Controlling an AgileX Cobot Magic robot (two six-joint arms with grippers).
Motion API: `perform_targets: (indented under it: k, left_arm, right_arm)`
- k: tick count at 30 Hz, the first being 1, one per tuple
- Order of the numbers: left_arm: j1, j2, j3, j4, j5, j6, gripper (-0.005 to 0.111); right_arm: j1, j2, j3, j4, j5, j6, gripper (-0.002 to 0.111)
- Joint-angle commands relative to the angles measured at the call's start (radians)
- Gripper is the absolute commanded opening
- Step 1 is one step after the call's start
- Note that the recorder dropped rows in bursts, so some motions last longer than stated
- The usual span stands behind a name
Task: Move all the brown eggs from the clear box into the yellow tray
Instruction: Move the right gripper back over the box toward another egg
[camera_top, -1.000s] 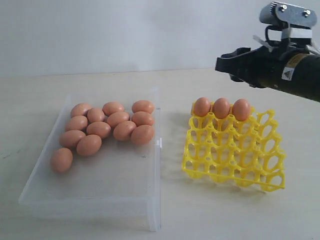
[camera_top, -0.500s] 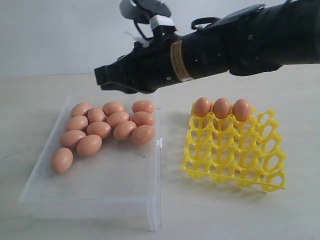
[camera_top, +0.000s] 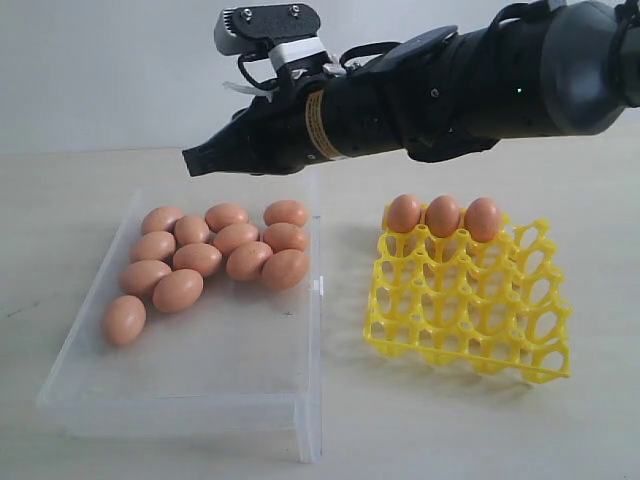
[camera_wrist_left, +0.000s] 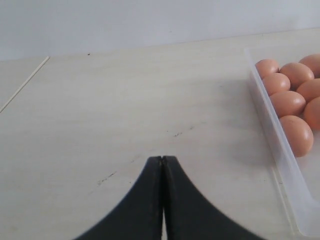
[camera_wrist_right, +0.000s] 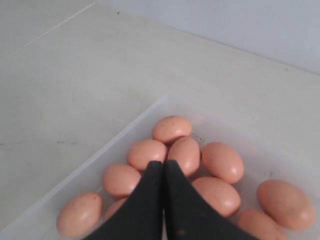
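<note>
Right tool (camera_top: 192, 160) pressed together above eggs (camera_top: 238, 238) in clear box (camera_top: 200, 372), left tool (camera_wrist_left: 162, 159) pressed together, three eggs (camera_top: 443, 215) seated in yellow tray (camera_top: 470, 322)

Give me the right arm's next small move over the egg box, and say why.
Probably open the right gripper before lowering. Its fingers are pressed together, empty, above the brown eggs in the clear box. Shut like that, they could only knock an egg, not take one. The yellow tray holds just three.

Closed jaws hang over table (camera_wrist_left: 125, 100) near brown eggs (camera_wrist_left: 287, 102) in clear box (camera_wrist_left: 284, 162).
</note>
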Motion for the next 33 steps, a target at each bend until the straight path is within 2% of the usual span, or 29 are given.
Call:
perform_targets:
  k: [1,8,14,25,30,33]
  left_arm:
    - [-0.006,-0.006,-0.004,-0.007,-0.001,-0.001,0.0]
    - [-0.006,-0.006,-0.004,-0.007,-0.001,-0.001,0.0]
    - [-0.006,-0.006,-0.004,-0.007,-0.001,-0.001,0.0]
    - [-0.006,-0.006,-0.004,-0.007,-0.001,-0.001,0.0]
    - [-0.006,-0.006,-0.004,-0.007,-0.001,-0.001,0.0]
    - [-0.006,-0.006,-0.004,-0.007,-0.001,-0.001,0.0]
  right_arm:
    - [0.002,0.006,0.01,-0.001,0.021,-0.075,0.0]
    - [0.002,-0.015,0.131,-0.001,0.018,-0.132,0.0]
    - [0.002,-0.075,0.122,-0.001,-0.073,-0.087,0.0]
    - [0.002,-0.108,0.122,-0.001,-0.094,-0.08,0.0]
    - [0.002,-0.108,0.122,0.173,-0.103,-0.293,0.0]
    - [0.002,-0.108,0.122,0.196,-0.09,-0.391,0.0]
